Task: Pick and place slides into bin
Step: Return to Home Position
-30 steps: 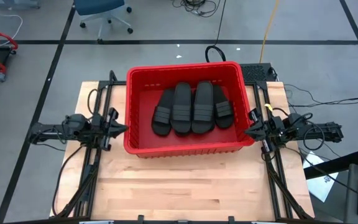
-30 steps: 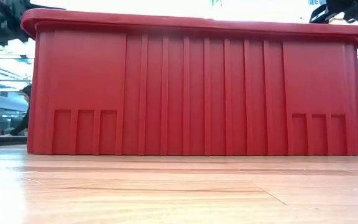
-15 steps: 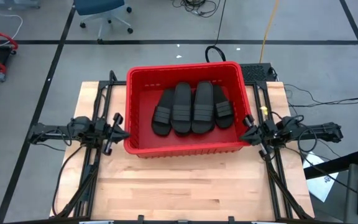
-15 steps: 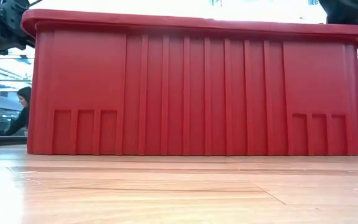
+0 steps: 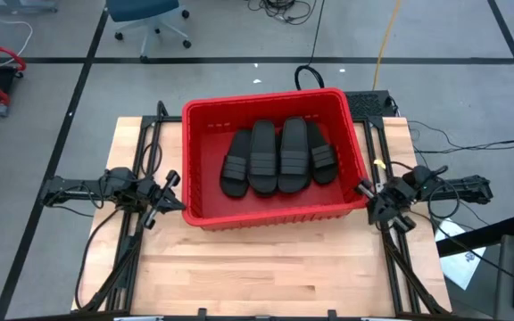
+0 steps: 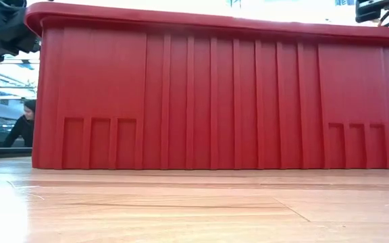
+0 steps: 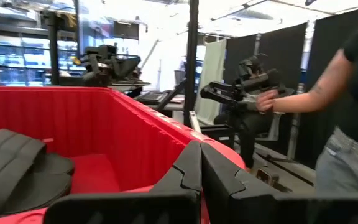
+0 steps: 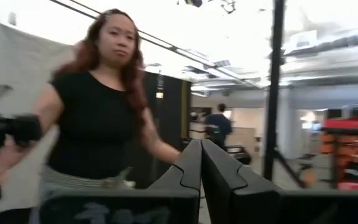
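Down inside the red bin (image 5: 275, 212) lie the black slides (image 5: 277, 156), four showing, side by side. Light, bendy rubber, I'd say: pinch the ribbed strap. Left tool (image 5: 169, 189) and right tool (image 5: 367, 192) flank the bin, both closed, empty.

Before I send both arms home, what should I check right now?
1. Slides in view all lie inside the bin: ok. Four show; any beneath, cannot tell.
2. Left gripper shut and empty: ok.
3. Right gripper shut and empty: ok.
4. Left gripper clear of the bin's front left corner: cannot tell, it sits very close.
5. Right gripper clear of the front right corner: cannot tell.
6. Space around the rig free of people: not ok, a person stands nearby.
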